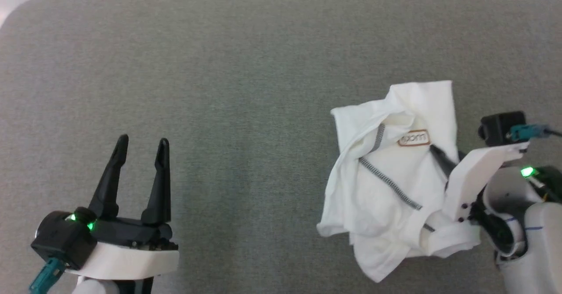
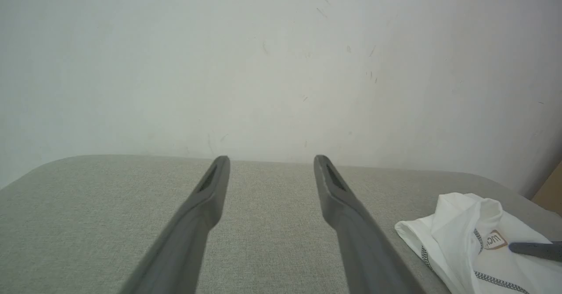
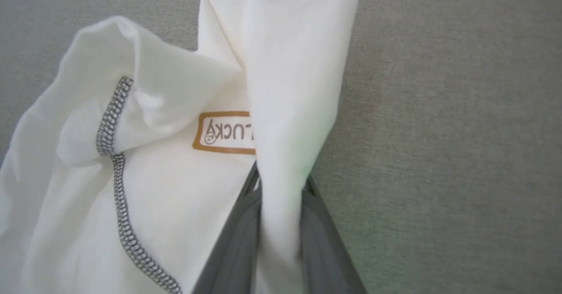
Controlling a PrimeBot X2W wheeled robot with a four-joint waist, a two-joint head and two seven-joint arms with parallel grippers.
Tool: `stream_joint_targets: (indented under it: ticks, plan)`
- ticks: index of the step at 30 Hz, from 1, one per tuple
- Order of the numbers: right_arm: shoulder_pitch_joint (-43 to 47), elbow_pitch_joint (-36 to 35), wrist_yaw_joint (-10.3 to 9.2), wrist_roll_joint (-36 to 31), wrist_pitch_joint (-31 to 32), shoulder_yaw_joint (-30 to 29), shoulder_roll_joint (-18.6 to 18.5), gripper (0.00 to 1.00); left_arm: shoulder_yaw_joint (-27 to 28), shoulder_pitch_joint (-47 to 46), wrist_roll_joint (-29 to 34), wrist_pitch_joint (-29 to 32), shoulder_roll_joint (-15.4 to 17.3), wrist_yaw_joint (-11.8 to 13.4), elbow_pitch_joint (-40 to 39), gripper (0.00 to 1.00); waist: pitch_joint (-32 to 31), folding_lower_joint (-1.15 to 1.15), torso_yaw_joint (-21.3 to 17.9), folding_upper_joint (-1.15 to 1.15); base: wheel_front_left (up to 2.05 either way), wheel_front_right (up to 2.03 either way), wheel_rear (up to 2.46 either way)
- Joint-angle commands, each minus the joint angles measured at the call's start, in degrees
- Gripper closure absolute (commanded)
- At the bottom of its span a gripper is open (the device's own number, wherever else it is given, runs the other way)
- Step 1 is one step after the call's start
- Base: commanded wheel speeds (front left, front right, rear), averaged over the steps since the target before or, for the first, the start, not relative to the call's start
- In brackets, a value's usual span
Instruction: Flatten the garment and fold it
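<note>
Where the head view looks down, the shirt [image 1: 390, 184] lies crumpled at the right of the grey tabletop [image 1: 219, 87], with the right gripper [image 1: 441, 158] at its right edge. The left gripper [image 1: 142, 142] is well apart at the lower left, fingers spread wide and empty. In the left wrist view a pale wall [image 2: 263, 66] stands behind the tabletop. In the right wrist view the dark fingers [image 3: 239, 241] pinch a raised fold of the shirt — just beside its "LUCKY" patch [image 3: 224, 132].
</note>
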Motion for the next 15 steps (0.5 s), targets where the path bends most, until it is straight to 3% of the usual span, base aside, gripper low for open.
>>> stream_joint_targets:
  ticks: [1, 15]
  plan:
    - [-1.83, -1.51, -0.06, -0.41, 1.42, 0.00, -2.34, 1.00, 0.28, -1.34, 0.40, -0.28, 0.39, -0.38, -0.45, 0.00, 1.54, -0.01, -2.07, 0.00, 0.00, 0.00, 0.00]
    - [-10.68, -3.11, -0.06, -1.24, 6.27, 3.96, -19.07, 1.00, 2.74, -2.27, 1.33, -0.28, 0.60, -0.38, -3.52, 0.00, 4.69, -0.01, -10.35, 0.00, 0.00, 0.00, 0.00]
